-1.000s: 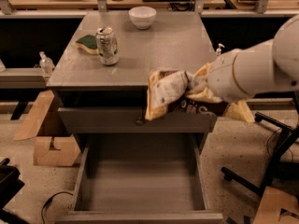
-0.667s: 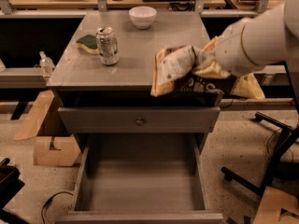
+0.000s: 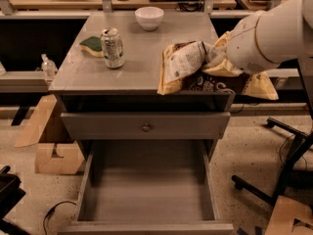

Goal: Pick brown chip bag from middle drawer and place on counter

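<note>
The brown chip bag, crinkly with tan-yellow edges and a white label panel, hangs over the right front part of the counter, its lower edge at the counter's rim. My gripper is shut on the bag's upper middle, mostly hidden behind the bag and my white arm, which comes in from the right. The middle drawer is pulled out below, its grey floor bare.
On the counter stand a drinks can, a green sponge to its left and a white bowl at the back. A closed drawer front with a knob sits above the open drawer. Cardboard lies at the left, a chair base at the right.
My arm has lifted the bag up and back, from in front of the cabinet's top edge to over the counter's right front part. The drawer stays open.
</note>
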### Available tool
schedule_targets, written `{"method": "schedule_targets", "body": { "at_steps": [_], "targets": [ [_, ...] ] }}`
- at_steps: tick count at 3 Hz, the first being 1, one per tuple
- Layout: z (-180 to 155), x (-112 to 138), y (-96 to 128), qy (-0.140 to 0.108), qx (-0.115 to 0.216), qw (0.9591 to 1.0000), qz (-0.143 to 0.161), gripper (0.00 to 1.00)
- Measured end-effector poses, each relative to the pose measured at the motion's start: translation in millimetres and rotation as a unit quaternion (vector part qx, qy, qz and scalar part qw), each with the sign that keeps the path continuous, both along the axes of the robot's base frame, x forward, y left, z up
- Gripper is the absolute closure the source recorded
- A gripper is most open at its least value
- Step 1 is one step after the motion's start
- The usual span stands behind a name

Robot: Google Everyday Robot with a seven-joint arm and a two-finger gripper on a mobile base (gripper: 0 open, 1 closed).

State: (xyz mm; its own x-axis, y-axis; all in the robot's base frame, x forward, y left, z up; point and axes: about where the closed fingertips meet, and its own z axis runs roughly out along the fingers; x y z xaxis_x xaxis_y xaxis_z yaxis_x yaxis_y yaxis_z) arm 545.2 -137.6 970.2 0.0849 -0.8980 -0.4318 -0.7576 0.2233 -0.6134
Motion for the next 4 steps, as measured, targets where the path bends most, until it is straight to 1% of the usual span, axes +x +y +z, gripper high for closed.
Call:
{"method": "schedule_targets", "body": {
  "at_steps": [1,2,3,4],
  "targets": [
    [-7.2,32.6,9.8,-0.003,0.007,0.9999,0.009,1.0],
    [-15.7,86.4,29.1,-0.01,0.017,0.9992,0.036,1.0],
    [-15.2,131.7,43.4,-0.018,0.013,0.9984,0.052,1.0],
    [-22.9,167.1,50.6,-0.015,-0.003,0.9985,0.053,1.0]
  ]
}}
